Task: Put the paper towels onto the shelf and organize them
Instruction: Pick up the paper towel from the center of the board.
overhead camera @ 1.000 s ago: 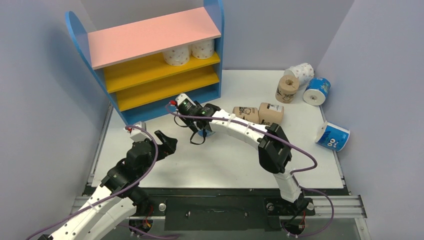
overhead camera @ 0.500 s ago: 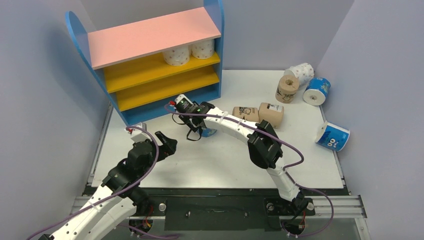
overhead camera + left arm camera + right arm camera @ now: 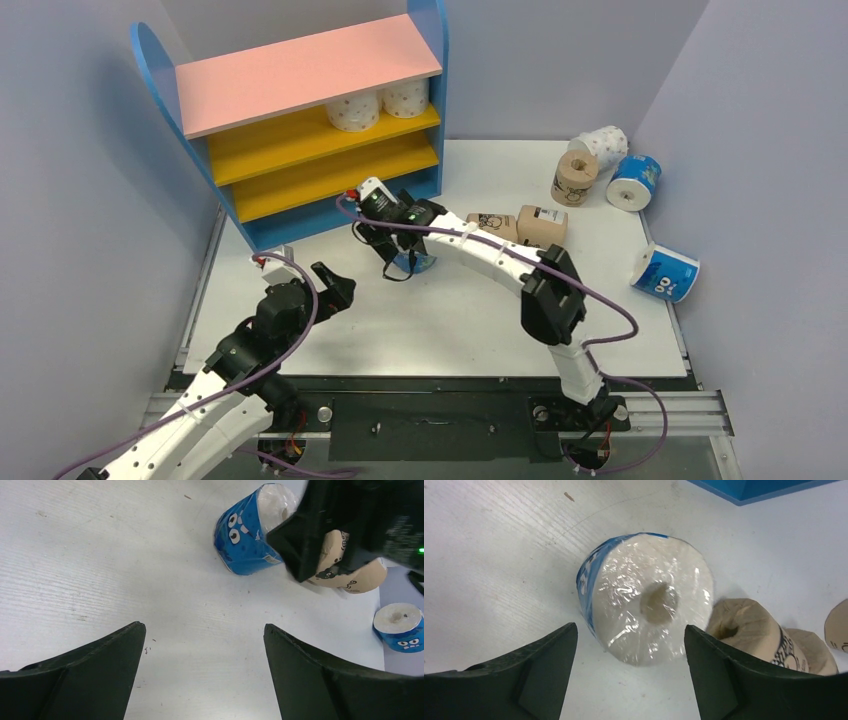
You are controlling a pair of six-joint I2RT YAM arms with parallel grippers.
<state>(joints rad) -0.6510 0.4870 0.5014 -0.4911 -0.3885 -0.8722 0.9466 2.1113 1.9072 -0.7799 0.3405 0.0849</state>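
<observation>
The shelf [image 3: 300, 75] stands at the back left, with two white dotted paper towels [image 3: 352, 110] [image 3: 404, 97] on its upper yellow board. My right gripper [image 3: 400, 258] [image 3: 629, 626] hangs open just in front of the shelf's blue base [image 3: 764, 487]. A blue-wrapped roll [image 3: 420, 265] [image 3: 649, 615] sits on the table just past its fingertips, untouched, its cored end facing the wrist camera. My left gripper [image 3: 335, 285] [image 3: 204, 625] is open over bare table, with the same blue roll [image 3: 245, 535] ahead of it.
Two tan printed rolls [image 3: 492, 227] [image 3: 542, 226] lie right of the blue one. At the back right lie a tan roll [image 3: 574, 177], a dotted one [image 3: 603, 146] and a blue one [image 3: 634, 181]. Another blue roll [image 3: 665, 272] rests against the right wall.
My right gripper's jaws have spread wider around the blue roll, and the gripper has shifted slightly toward the shelf. The left arm has hardly moved.
</observation>
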